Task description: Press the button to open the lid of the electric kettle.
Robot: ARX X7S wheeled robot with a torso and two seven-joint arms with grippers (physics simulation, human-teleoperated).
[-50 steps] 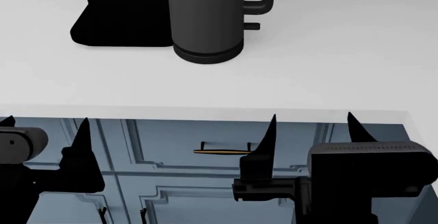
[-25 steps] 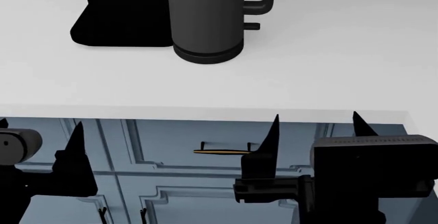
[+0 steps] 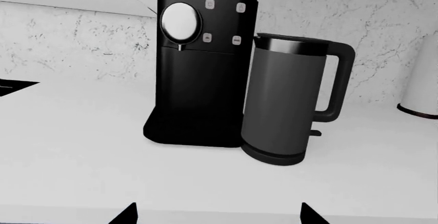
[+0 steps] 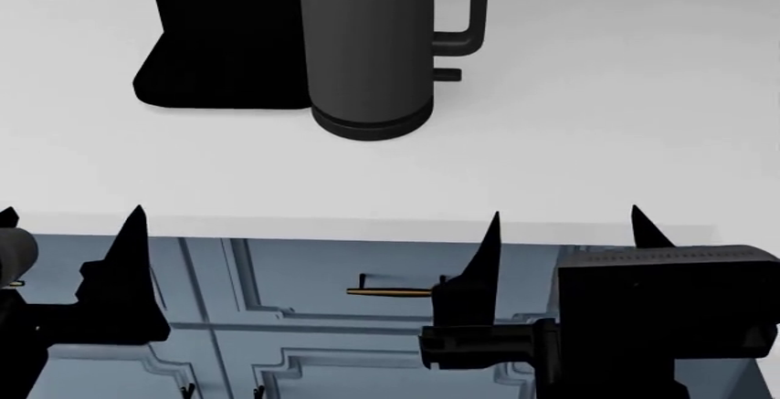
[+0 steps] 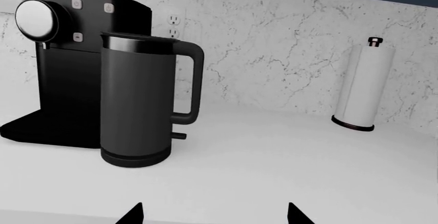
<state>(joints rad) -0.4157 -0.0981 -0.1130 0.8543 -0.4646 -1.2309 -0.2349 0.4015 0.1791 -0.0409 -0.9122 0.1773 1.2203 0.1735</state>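
Note:
The electric kettle (image 3: 284, 101) stands upright on the white counter, a dark grey cylinder with its flat black lid (image 3: 294, 43) closed and a black loop handle (image 3: 339, 80). It also shows in the right wrist view (image 5: 137, 101) and, with its top cut off, in the head view (image 4: 372, 43). The button is not distinct from the handle's upper end (image 5: 186, 47). My left gripper (image 4: 71, 221) and right gripper (image 4: 563, 225) are both open and empty. They hang in front of the counter edge, well short of the kettle. Their tips show in the wrist views (image 3: 217, 214) (image 5: 213, 214).
A boxy black coffee machine (image 3: 198, 80) stands touching or just beside the kettle, on the side away from the handle. A paper towel roll (image 5: 359, 88) stands far off on the handle side. Marble backsplash with an outlet (image 5: 174, 24). Blue cabinet doors and a brass handle (image 4: 390, 290) lie below the counter (image 4: 585, 143).
In the head view the kettle, coffee machine and counter edge sit lower in the frame than before. My left gripper has drifted left; the right gripper has hardly moved.

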